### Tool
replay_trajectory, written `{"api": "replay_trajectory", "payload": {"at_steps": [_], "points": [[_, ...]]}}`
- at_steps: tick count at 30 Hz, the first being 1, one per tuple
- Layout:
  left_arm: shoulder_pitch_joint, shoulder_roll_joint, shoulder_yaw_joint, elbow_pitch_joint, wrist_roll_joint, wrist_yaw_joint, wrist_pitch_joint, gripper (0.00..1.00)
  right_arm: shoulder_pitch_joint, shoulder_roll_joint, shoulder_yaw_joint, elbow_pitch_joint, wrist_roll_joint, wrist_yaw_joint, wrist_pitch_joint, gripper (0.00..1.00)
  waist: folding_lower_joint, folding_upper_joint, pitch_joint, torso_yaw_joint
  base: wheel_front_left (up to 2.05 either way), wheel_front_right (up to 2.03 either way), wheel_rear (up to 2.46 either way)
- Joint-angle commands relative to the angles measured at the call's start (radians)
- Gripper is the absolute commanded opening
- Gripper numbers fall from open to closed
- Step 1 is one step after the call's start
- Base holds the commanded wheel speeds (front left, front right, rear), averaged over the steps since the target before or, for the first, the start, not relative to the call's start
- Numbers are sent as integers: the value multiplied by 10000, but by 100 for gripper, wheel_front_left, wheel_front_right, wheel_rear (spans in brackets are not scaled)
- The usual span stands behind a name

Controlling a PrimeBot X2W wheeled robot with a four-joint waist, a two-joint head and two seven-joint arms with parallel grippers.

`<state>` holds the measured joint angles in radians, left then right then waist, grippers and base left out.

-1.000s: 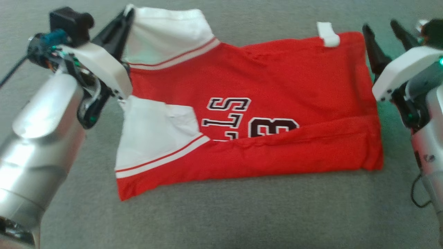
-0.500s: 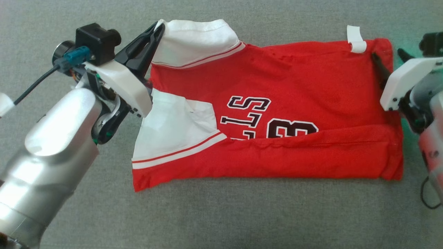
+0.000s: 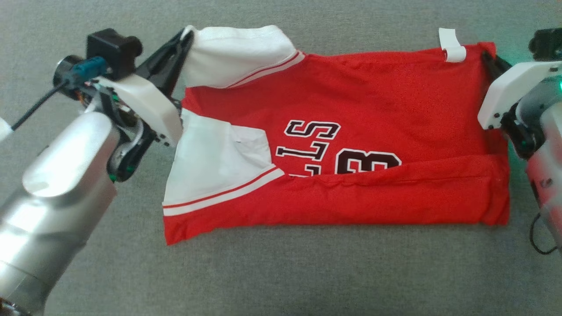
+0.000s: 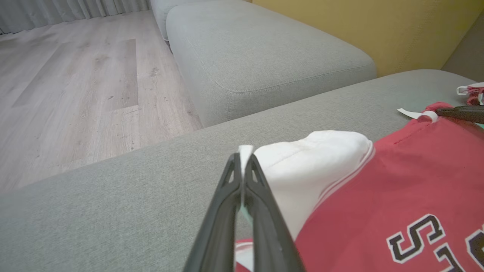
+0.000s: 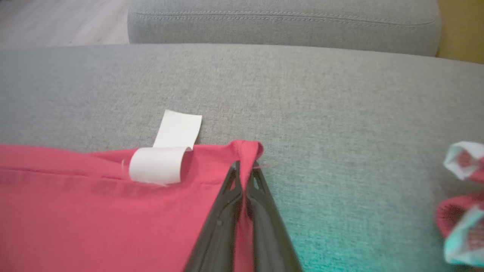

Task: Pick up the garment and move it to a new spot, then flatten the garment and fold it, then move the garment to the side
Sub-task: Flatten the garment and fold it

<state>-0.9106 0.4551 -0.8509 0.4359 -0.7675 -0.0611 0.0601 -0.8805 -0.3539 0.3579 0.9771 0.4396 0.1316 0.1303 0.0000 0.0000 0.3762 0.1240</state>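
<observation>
Soft, even light, no hard shadows. A green glow tints the grey cushion (image 5: 325, 234). The garment (image 3: 373, 101) looks vivid red in head view, washed pink and softer in both wrist views.

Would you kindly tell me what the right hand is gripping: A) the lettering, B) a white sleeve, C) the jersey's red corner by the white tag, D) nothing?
C: the right hand is shut on a red corner of the jersey, beside the white tag.
</observation>
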Motion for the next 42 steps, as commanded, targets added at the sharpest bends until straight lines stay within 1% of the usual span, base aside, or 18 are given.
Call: {"api": "replay_trajectory", "payload": {"at_steps": [1, 8, 13, 17, 20, 26, 29, 32, 36, 37, 42], "points": [[-436, 498, 509, -85, -110, 68, -66, 0, -302, -3, 108, -213, 155, -9, -179, 0, 0, 0, -38, -53, 0, 0, 0], [-1144, 677, 823, 954, -87, 140, -188, 0, -835, 232, 26, -617, 1146, -9, -761, 0, 0, 0, 24, -447, 0, 0, 0], [-2106, 600, 1061, 1881, 47, 139, -505, 0, -1326, 393, -28, -929, 1699, -9, -1117, 0, 0, 0, 259, -732, 0, 0, 0], [-2878, 384, 1125, 2610, 269, 93, -984, 0, -1648, 504, -90, -1006, 1984, -9, -1465, 0, 0, 0, 391, -829, 0, 0, 0], [-3218, 130, 1123, 3120, 312, -38, -1347, 0, -1711, 557, -28, -948, 2138, -9, -1579, 0, 0, 0, 390, -823, 0, 0, 0], [-3028, -252, 817, 3646, 221, -416, -1646, 0, -1342, 445, 139, -783, 2609, -9, -1458, 0, 0, 0, 108, -647, 0, 0, 0], [-2654, -250, 620, 3593, 64, -559, -1626, 0, -982, 269, 245, -760, 2910, -9, -1239, 0, 0, 0, -162, -526, 0, 0, 0], [-2123, -110, 422, 3304, -222, -640, -1436, 0, -501, 73, 426, -912, 3289, -9, -933, 0, 0, 0, -490, -432, 0, 0, 0], [-1157, 211, 251, 2490, -1094, -684, -605, 0, 184, -237, 753, -1193, 3758, -9, -326, 0, 0, 0, -912, -357, 0, 0, 0], [-1157, 211, 251, 2490, -1094, -684, -605, 0, 184, -237, 753, -1193, 3758, -9, -326, 0, 0, 0, -912, -357, 0, 0, 0], [-21, 1076, -109, 827, -1820, -692, 421, 0, 807, -737, 1112, -1488, 4092, -9, 302, 0, 0, 0, -1259, -267, 0, 0, 0]]}}
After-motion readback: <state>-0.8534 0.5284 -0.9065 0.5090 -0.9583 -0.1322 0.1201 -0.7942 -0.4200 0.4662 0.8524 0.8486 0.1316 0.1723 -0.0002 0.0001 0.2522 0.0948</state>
